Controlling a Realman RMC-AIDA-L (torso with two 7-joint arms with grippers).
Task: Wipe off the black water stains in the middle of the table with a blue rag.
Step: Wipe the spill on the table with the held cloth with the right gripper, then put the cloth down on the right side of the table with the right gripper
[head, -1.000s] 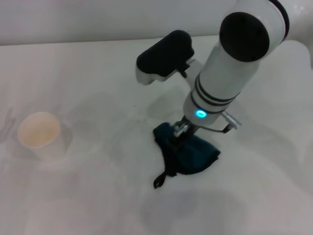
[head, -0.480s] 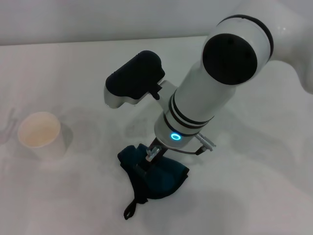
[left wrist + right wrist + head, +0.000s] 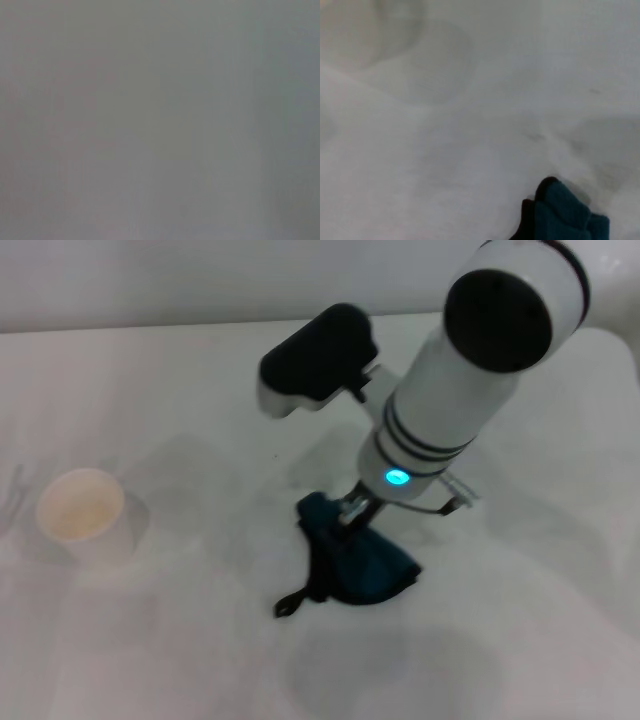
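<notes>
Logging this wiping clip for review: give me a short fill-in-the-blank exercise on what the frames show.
1. The right gripper presses down on the blue ____.
2. The cloth's black loop tag lies flat on the ____ table.
3. On the robot's left side stands a white ____.

Missing words: rag; white; cup

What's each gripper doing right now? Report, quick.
Left gripper: not in view.
Right gripper: pressed down on the blue rag on the table; closed on it.
</notes>
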